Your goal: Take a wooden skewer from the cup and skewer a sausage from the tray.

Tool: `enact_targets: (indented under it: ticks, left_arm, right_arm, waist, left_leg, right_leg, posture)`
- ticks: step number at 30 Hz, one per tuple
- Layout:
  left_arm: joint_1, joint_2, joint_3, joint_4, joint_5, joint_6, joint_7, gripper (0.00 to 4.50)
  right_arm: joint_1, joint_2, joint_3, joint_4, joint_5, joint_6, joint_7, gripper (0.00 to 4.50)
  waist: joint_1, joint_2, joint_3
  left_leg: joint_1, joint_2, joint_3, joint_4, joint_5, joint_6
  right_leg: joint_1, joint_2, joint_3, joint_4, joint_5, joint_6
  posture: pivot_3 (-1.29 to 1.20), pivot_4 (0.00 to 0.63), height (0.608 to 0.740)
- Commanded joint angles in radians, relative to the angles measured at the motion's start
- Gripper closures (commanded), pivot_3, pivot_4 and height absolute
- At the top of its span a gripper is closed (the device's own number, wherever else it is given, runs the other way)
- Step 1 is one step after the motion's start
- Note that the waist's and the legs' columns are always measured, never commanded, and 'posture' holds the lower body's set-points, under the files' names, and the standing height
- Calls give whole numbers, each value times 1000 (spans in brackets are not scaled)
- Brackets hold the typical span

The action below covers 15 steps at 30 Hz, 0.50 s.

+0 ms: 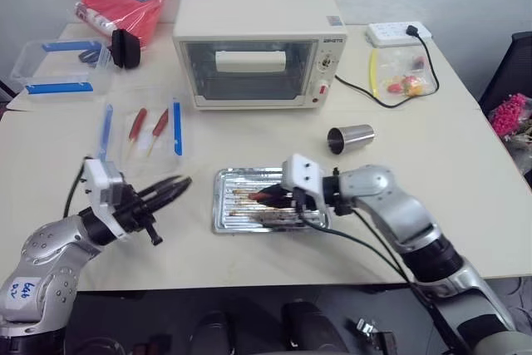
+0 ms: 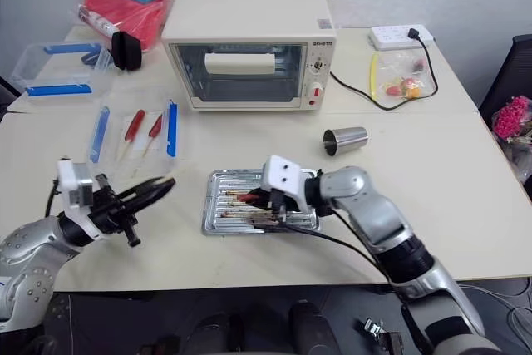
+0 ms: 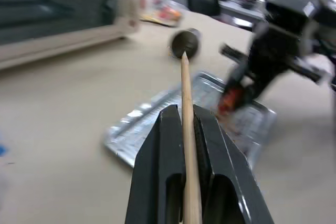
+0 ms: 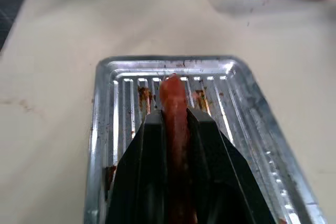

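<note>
l hand (image 3: 182, 129) grips skewer (image 3: 185, 93); r hand (image 4: 173, 121) grips sausage (image 4: 174, 108).

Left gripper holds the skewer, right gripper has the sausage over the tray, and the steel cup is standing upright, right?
Not quite: the cup lies on its side, as the left eye view shows. The rest holds: left gripper clamps the skewer, right gripper grips the sausage over the tray.

Light: bright, even, seemingly from overhead.
Shadows: soft and short beneath the oven (image 1: 253, 47) and cup (image 1: 350, 138).
Glare: sheen on the tray (image 4: 247, 108) ridges.
Blur: left wrist view smeared; right gripper (image 3: 239, 85) streaked, oven and cup soft; skewer (image 3: 188, 129) sharper.
Focus: right wrist view crisp on sausage (image 4: 176, 114), hazy behind.
</note>
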Motion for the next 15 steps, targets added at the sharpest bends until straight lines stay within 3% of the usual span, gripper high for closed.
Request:
enact_targets:
  ticks: [1, 15]
  left_arm:
    - [-6, 39, -22, -50, -69, 54, -71, 4500]
    - [-59, 32, -86, 32, 7, 20, -124, 4500]
  right_arm:
    - [8, -23, -41, -37, 60, -52, 86, 3991]
    - [0, -17, -57, -79, 113, -34, 110, 3991]
  waist:
    - [0, 0, 0]
    - [2, 0, 0]
  left_leg:
    - [0, 0, 0, 0, 0, 0]
    - [0, 0, 0, 1, 0, 0]
  right_leg:
    - [0, 0, 0, 0, 0, 0]
    - [0, 0, 0, 0, 0, 0]
  posture:
    - [0, 150, 740]
    - [0, 150, 740]
